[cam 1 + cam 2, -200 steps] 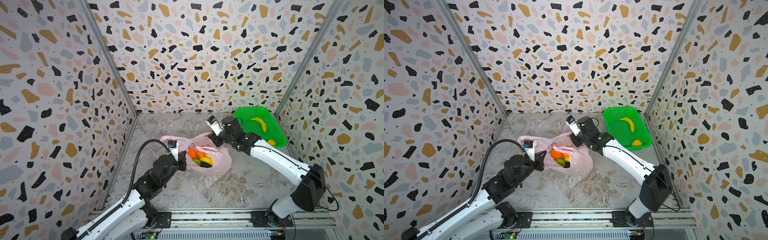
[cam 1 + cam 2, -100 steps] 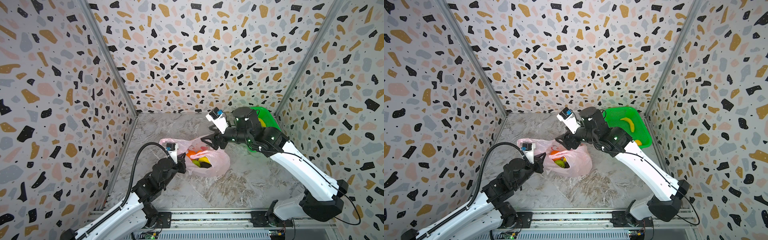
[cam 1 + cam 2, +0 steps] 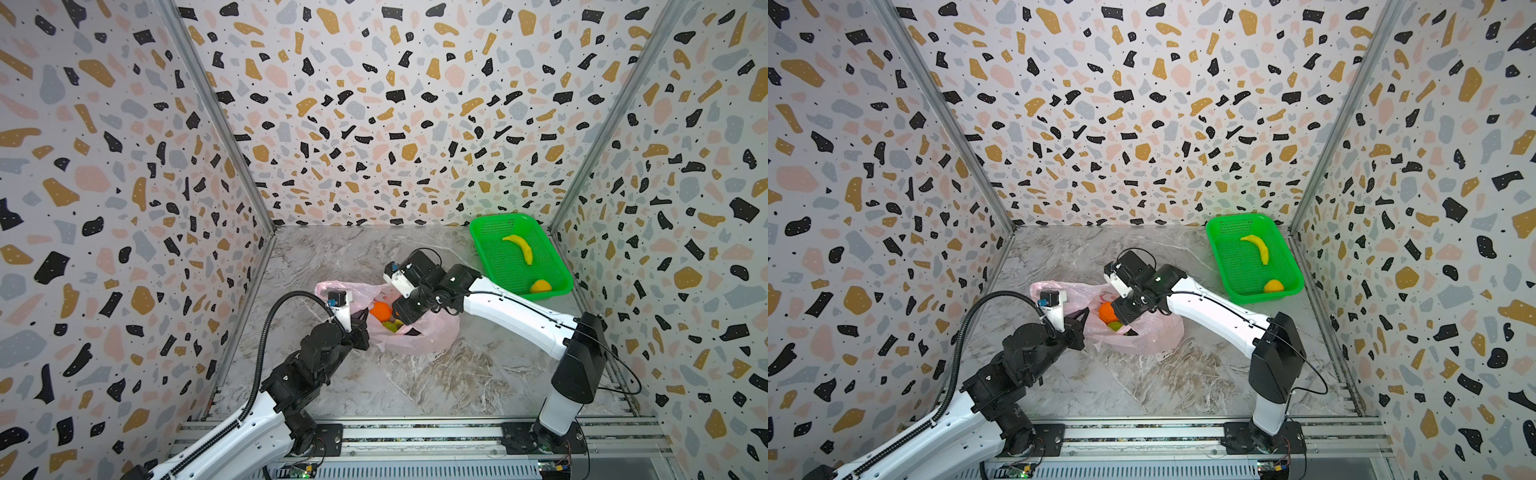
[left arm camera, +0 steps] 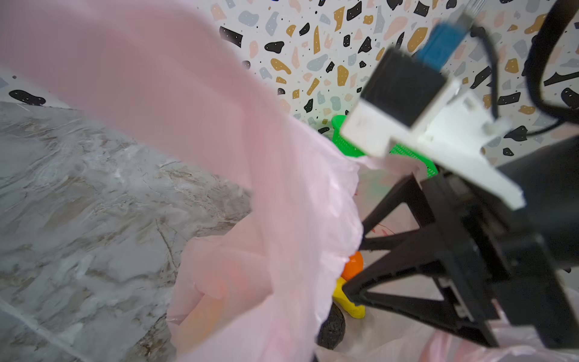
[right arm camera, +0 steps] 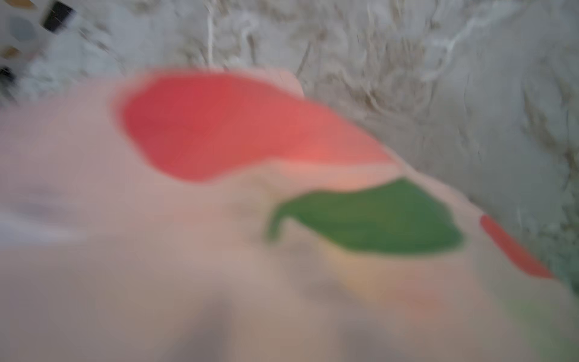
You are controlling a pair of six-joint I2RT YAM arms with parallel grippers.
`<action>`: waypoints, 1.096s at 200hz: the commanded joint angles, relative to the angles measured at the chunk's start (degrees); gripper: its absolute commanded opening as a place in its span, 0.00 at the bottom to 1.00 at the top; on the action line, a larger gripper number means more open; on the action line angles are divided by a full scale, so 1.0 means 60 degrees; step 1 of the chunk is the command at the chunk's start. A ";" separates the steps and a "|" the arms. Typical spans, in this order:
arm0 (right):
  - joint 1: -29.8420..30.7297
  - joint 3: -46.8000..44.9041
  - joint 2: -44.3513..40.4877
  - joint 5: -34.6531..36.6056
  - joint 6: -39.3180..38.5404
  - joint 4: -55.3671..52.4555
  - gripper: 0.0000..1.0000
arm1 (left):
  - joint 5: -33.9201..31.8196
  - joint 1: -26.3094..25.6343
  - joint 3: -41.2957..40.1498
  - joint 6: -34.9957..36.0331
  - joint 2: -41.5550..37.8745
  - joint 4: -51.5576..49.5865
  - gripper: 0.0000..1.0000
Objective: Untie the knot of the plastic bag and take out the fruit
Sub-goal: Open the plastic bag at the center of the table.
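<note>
In both top views: find the plastic bag [image 3: 432, 336] lying mid-tabletop [image 3: 374, 382], mouth gaping, no knot to be seen, so presumably untied already. Note the left pincer [image 3: 360, 328] pressed together on the rim nearest its own arm. Note the right pincer [image 3: 401, 318] dipped into the mouth, right beside an orange tangerine [image 3: 380, 311] and a green-yellow fruit [image 3: 390, 326]. Cannot tell its jaws from up here. Mark the green basket [image 3: 486, 232] well apart at the back, with a banana [image 3: 519, 248] and a lemon-like piece [image 3: 540, 286] in it: probably where each fruit goes.

From the left wrist: see the bag's pink film [image 4: 219, 125] drawn up close to the lens, holding the mouth wide. See the right pincer [image 4: 353, 266] spread, one fingertip on either side of the tangerine [image 4: 356, 260], with a yellow piece [image 4: 351, 308] and a blackish avocado [image 4: 332, 329] just beside. Cannot tell whether the tips touch the fruit yet. Centre the tangerine between the tips before closing. Close gently, on fruit alone, never on film. Lift out through the open mouth, not against the side wall. Hold the rim taut with the left pincer, lest the whole bag ride up with the fruit.

From the right wrist: blurred, only film with a red and green print [image 5: 219, 125] against the lens and tabletop beyond. No fingers shown. Do not judge the grip from here; check it from the left wrist.
</note>
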 commanded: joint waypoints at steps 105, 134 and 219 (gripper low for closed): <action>0.1061 -0.4303 -0.4060 0.1707 0.1816 0.0069 0.99 | 0.0842 -0.0511 -0.0268 -0.0731 0.0118 -0.0166 0.00; 0.1044 -0.2768 -0.3987 0.0481 0.1786 0.0113 0.99 | 0.0724 -0.0655 -0.0151 -0.0702 0.0134 -0.0219 0.00; 0.1334 -0.2059 -0.2626 -0.0693 0.2239 0.0642 0.62 | 0.0556 -0.0933 -0.0197 -0.0731 -0.0423 -0.0235 0.00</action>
